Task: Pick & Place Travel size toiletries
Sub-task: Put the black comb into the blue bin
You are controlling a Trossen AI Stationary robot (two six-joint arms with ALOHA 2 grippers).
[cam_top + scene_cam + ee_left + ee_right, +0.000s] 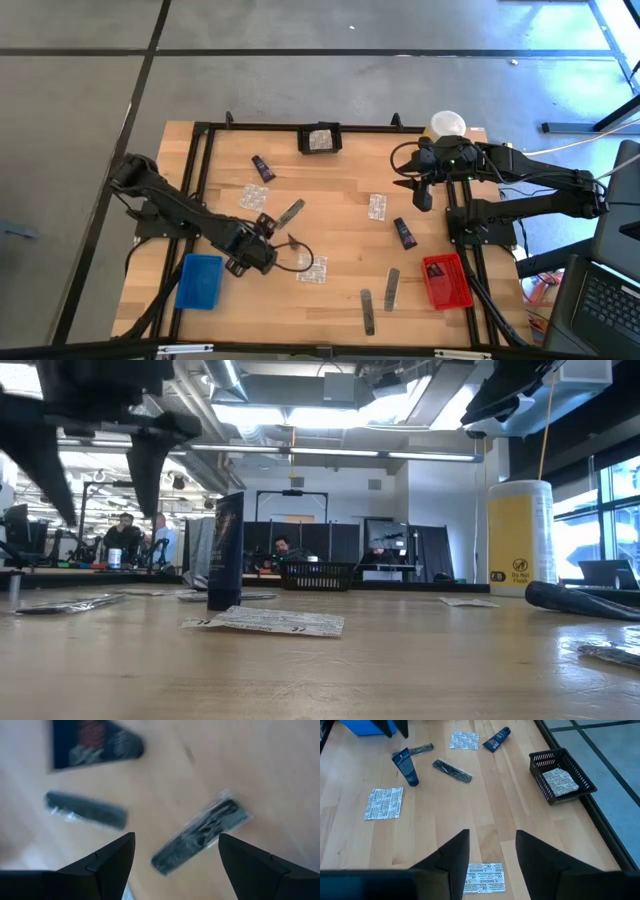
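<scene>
The toiletries lie scattered on the wooden table: foil sachets (253, 197) (377, 207) (313, 268), grey sticks (291, 212) (392, 288) and dark tubes (262, 167) (404, 233). One tube (225, 550) stands upright. My left gripper (262, 240) (176, 835) is open and points down over the table's near left. A wrapped grey stick (200, 837) lies on the wood below the gap between its fingers; it touches nothing. My right gripper (492, 845) (420, 190) waits open, above the table's far right.
A black basket (320, 139) with a sachet inside stands at the far edge. A blue tray (198, 281) lies near left and a red tray (446, 280) near right. A yellow container with a white cap (447, 125) stands at the far right. People sit in the room behind.
</scene>
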